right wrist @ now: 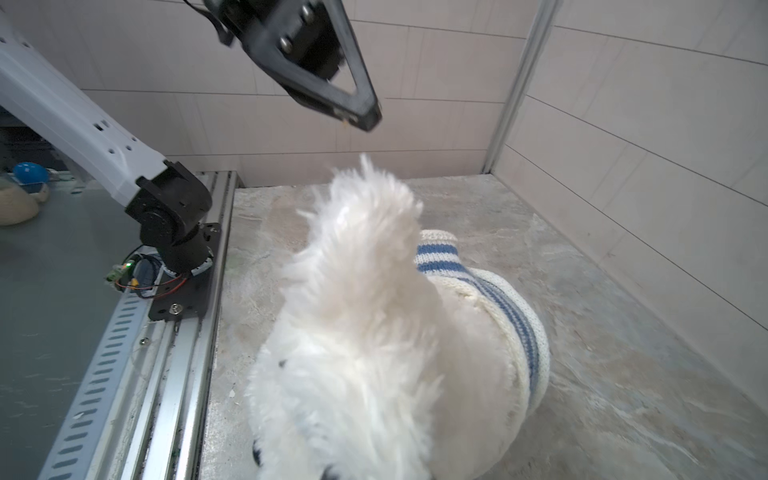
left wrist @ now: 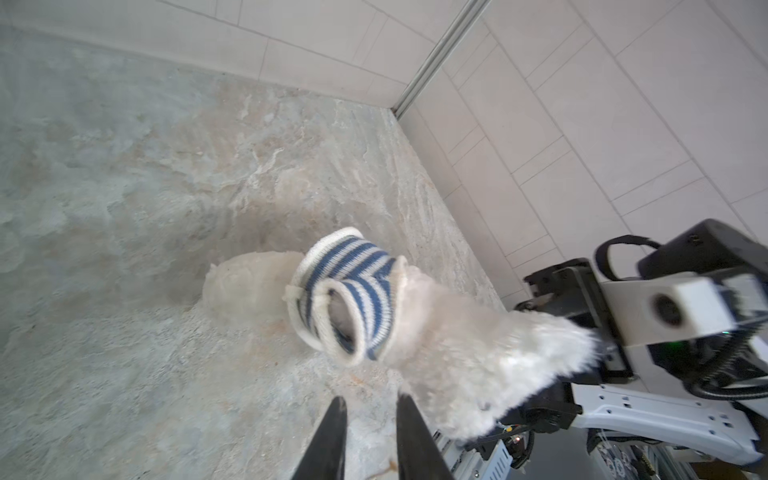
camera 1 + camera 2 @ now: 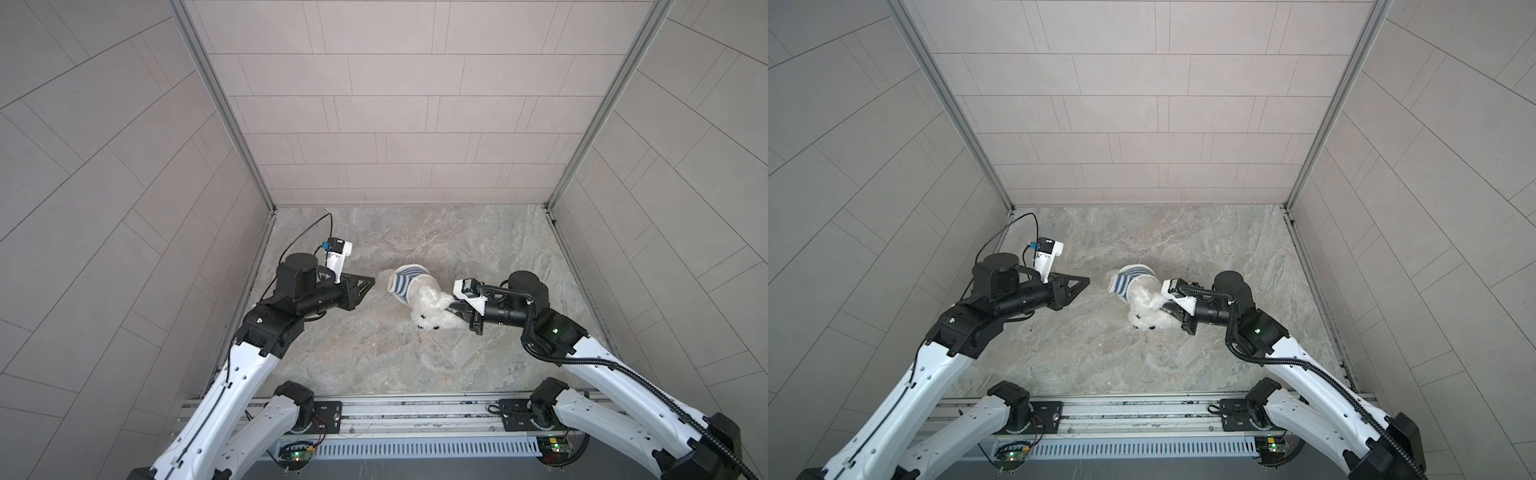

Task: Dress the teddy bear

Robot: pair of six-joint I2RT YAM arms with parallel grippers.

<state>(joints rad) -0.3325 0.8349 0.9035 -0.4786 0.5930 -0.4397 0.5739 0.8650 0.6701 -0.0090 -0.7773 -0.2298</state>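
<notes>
Grey marbled table, tiled walls. Bear lay between both arms. Its long axis ran from the right fingers, pinching fur by its head, toward the left fingers, slightly spread, near its shirt end, not touching.

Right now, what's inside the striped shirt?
The teddy bear's middle: its head sticks out one end, by the right hand, pale fur out the other. The striped shirt is only a band around the body; whether an arm fills the sleeve is unclear.
</notes>
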